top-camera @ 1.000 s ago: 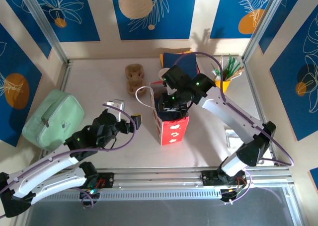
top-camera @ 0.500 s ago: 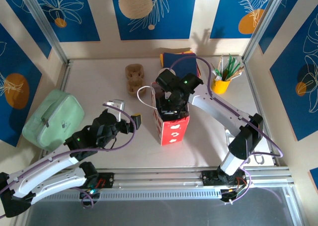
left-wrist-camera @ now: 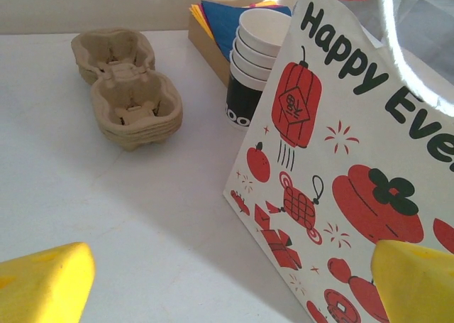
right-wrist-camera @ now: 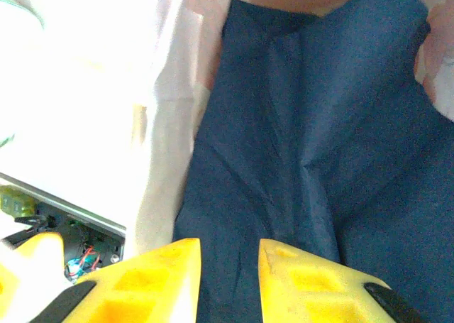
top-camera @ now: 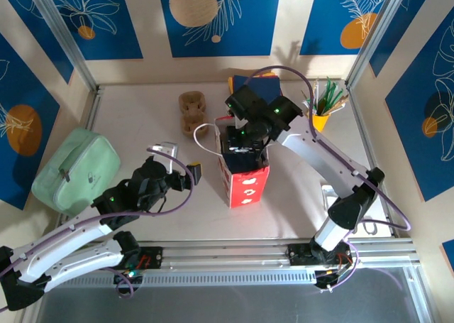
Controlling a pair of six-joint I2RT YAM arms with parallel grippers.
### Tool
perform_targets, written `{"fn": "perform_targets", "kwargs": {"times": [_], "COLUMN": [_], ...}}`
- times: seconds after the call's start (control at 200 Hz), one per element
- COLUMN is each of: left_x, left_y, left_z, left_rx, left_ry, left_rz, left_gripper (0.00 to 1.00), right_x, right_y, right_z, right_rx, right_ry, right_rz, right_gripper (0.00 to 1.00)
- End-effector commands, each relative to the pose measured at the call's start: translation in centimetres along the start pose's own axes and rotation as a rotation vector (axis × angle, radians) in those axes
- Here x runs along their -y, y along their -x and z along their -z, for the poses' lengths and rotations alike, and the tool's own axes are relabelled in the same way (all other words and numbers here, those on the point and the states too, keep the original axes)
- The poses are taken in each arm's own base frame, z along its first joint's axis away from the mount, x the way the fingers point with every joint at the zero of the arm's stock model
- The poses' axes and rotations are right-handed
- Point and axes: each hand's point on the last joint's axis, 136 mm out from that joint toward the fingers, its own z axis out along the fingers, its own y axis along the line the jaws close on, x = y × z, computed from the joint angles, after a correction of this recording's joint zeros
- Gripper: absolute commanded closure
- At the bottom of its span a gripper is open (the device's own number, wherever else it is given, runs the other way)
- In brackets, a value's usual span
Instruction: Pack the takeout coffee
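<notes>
White table (top-camera: 142, 124) with blue leaf-print panels behind it, and the red bag (top-camera: 247, 184) standing open at centre frame in the top view. Right gripper (right-wrist-camera: 228, 255) hangs right over the bag's mouth. Its wrist camera looks straight down inside, and the yellow fingers (right-wrist-camera: 152, 273) sit nearly together with just a slim gap and nothing between them. Down in the bag there's a dark blue napkin (right-wrist-camera: 319, 124) lining the bottom (creased, no cup on the part I can see).

Left gripper (left-wrist-camera: 230, 284) is parked just left of the bag, jaws spread wide and empty, facing the printed side. Further back, in the upper part of that frame, are the cup stack (left-wrist-camera: 261, 42) and the pulp carrier (left-wrist-camera: 128, 89).

Where the coffee is, I honestly can't tell. My read: the bag is up and lined and neither arm is carrying anything, so either the coffee is tucked somewhere the gripper hides, or it isn't packed yet. I'd call the packing unconfirmed, with cup-in-bag the bit left to check.
</notes>
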Motion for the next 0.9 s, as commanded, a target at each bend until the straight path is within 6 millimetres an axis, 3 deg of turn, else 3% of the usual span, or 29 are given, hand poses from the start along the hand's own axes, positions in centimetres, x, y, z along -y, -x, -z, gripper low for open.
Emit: {"fn": "perform_targets", "kwargs": {"times": [0.0, 0.205, 0.31, 0.465, 0.67, 0.89], "left_x": [-0.6, -1.4, -2.8, -5.8, -10.5, -14.8], "left_y": [0.5, 2.1, 3.1, 3.9, 4.4, 4.0], "left_z": [0.0, 0.4, 0.5, 0.3, 0.0, -0.3], "left_rx": [0.009, 0.028, 0.031, 0.015, 0.057, 0.129], "left_ry": [0.037, 0.104, 0.177, 0.265, 0.391, 0.570], "left_rz": [-0.028, -0.081, -0.088, -0.037, 0.009, -0.046], "left_gripper": [0.01, 0.01, 0.01, 0.01, 0.01, 0.01], "right_x": [-1.4, -0.7, 1.1, 6.0, 15.1, 22.8], "right_y": [0.5, 1.7, 1.9, 1.9, 1.4, 0.3], "right_z": [4.1, 9.1, 11.3, 13.1, 12.4, 8.8], "right_rx": [0.107, 0.303, 0.411, 0.555, 0.673, 0.721], "right_ry": [0.088, 0.144, 0.142, 0.077, -0.078, -0.186], "right_rz": [0.058, 0.098, 0.090, 0.032, -0.148, -0.263], "right_gripper": [0.68, 0.56, 0.48, 0.37, 0.24, 0.06]}}
